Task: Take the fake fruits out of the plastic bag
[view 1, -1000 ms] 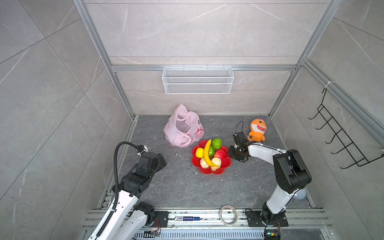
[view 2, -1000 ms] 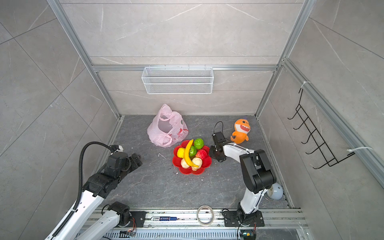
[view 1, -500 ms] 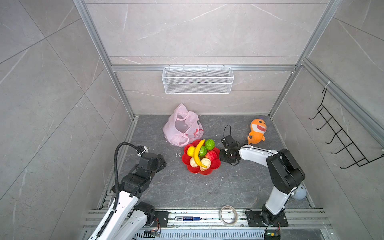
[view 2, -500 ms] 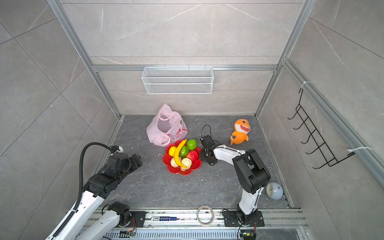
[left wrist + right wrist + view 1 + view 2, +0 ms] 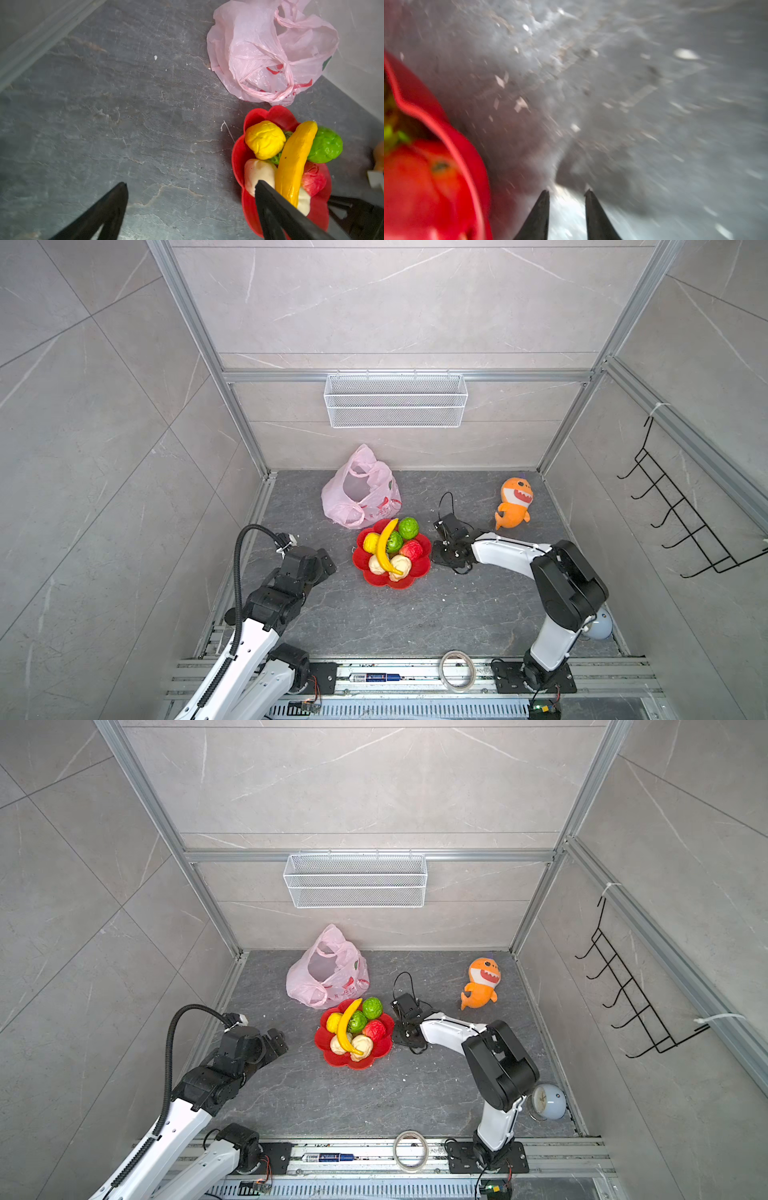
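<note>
On the dish (image 5: 420, 568), fruits (image 5: 385, 543) look light, squashy, best pinched mid-body; left claw (image 5: 191, 182) gapes empty, right claw (image 5: 567, 190) slightly parted, empty.

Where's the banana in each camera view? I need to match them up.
Top view: banana lies diagonally across the red dish, mid-floor.
Top view: banana, same place in the dish.
Left wrist: banana in the dish, beside the lemon.
Right wrist: banana not in view; dish rim shows.
Landmark: the red dish, in all four.
</note>
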Tool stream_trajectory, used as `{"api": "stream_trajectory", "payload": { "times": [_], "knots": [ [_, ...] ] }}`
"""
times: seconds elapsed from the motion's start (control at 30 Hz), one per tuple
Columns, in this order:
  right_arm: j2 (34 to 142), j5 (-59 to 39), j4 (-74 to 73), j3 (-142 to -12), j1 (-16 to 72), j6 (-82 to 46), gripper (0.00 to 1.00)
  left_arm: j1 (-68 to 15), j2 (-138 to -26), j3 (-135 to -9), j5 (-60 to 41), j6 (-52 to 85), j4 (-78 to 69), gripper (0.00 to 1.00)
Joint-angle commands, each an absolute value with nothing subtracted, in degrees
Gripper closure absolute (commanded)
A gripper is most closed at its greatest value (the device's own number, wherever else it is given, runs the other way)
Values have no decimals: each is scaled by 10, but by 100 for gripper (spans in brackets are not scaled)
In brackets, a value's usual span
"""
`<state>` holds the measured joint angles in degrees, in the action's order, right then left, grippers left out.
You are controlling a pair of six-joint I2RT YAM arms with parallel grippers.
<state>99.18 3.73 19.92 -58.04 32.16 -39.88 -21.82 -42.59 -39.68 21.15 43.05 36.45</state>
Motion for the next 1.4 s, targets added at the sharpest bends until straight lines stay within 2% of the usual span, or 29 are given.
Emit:
{"api": "stream_trajectory", "payload": {
  "times": [0.0,0.07,0.2,0.3,0.5,0.8,0.97,1.17,1.37],
  "knots": [
    [907,96,219,-550,316,-359,54,-219,-452,-417,268,399,333,0],
    [875,109,218,-536,307,-339,33,-219,-474,-425,293,378,319,1],
    [827,130,176,-505,269,-308,2,-216,-514,-427,349,319,264,0],
    [802,152,130,-480,235,-289,1,-215,-531,-406,390,251,188,0],
    [739,235,-38,-388,231,-176,1,-187,-555,-315,414,112,-33,0],
    [708,350,-135,-326,229,-69,1,-40,-641,-250,312,107,-169,0],
    [698,358,-224,-282,227,-16,1,-35,-707,-253,290,57,-231,0],
    [736,347,-275,-267,216,-9,1,-24,-740,-222,273,45,-343,0],
    [779,360,-315,-263,210,0,1,-11,-767,-210,244,52,-392,0]
  ]
}}
